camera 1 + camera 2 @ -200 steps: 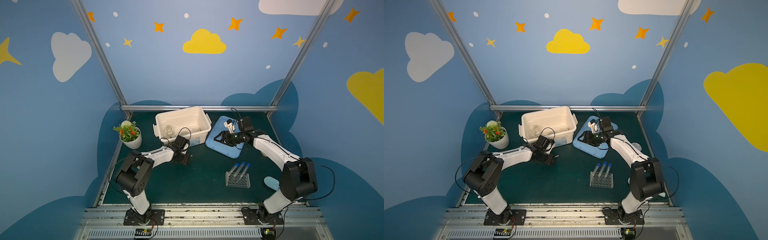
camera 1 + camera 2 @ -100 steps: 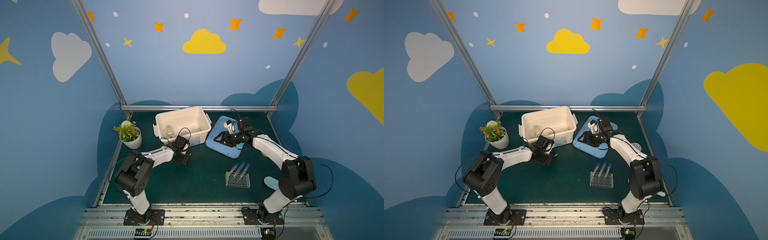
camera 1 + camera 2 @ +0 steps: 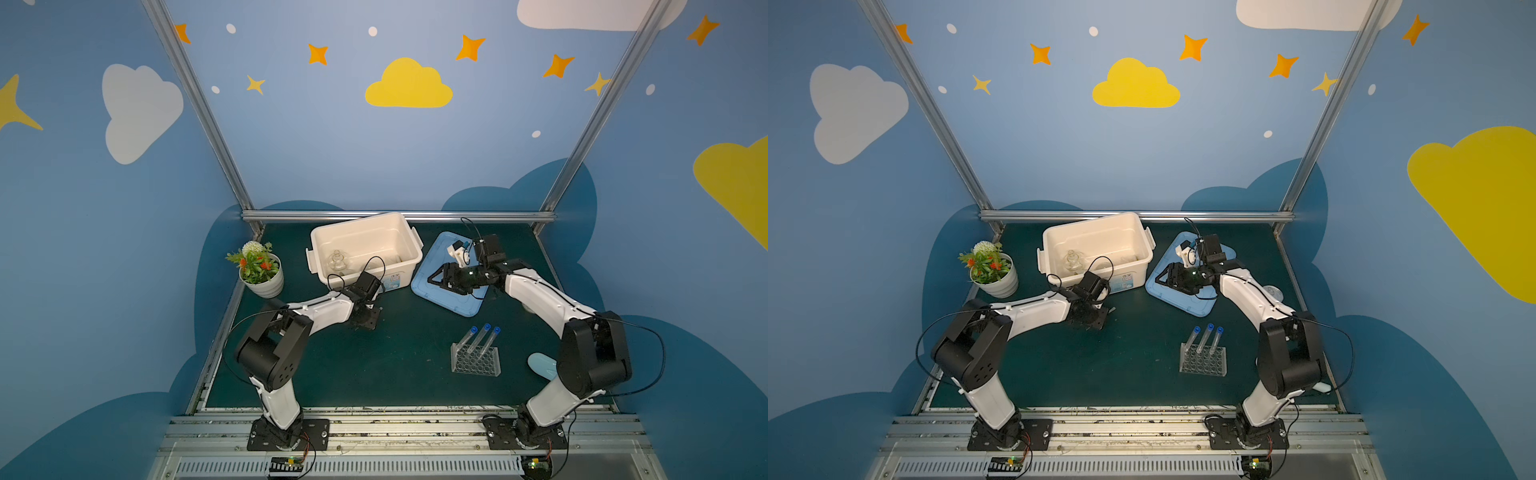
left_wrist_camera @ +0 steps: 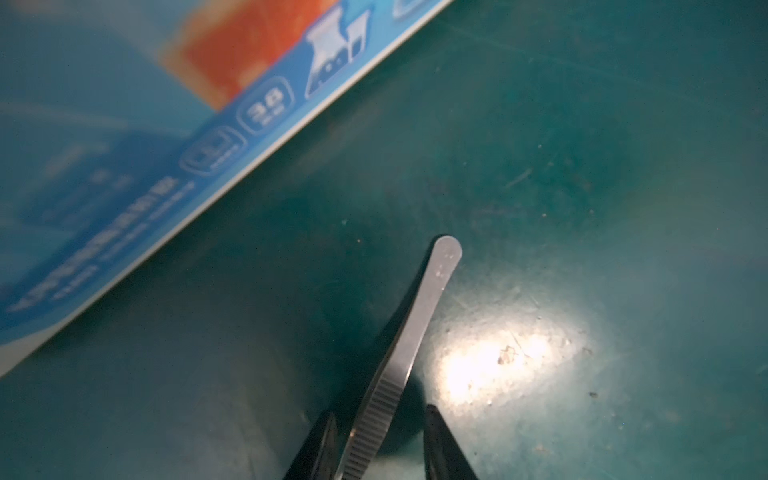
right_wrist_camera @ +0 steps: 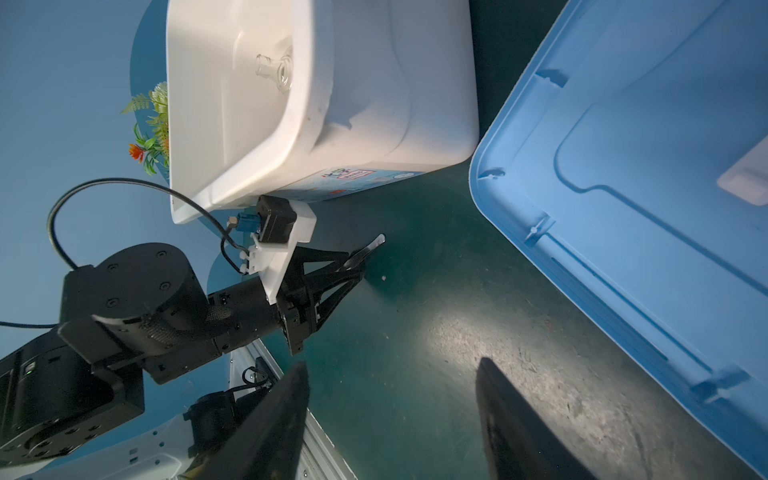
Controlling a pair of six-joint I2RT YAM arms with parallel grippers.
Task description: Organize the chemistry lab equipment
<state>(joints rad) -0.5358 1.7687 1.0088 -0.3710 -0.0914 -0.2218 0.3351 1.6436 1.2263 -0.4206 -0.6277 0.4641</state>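
Note:
Metal tweezers lie on the green mat just in front of the white bin. My left gripper stands low over them, open, a finger on either side of the ribbed grip. One finger is close against the tweezers and a dark gap separates the other. The right wrist view shows the tweezers' end poking out past those fingertips. My right gripper hangs open and empty over the mat beside the blue lid. A round glass flask sits in the bin. Three blue-capped test tubes lean in the clear rack.
A white potted plant stands at the back left. A pale blue scoop lies by the right arm's base. A small pale dish shows partly behind the right arm. Metal rails edge the mat.
The left gripper's jaws have narrowed around the tweezers. Both arms have stayed almost where they were.

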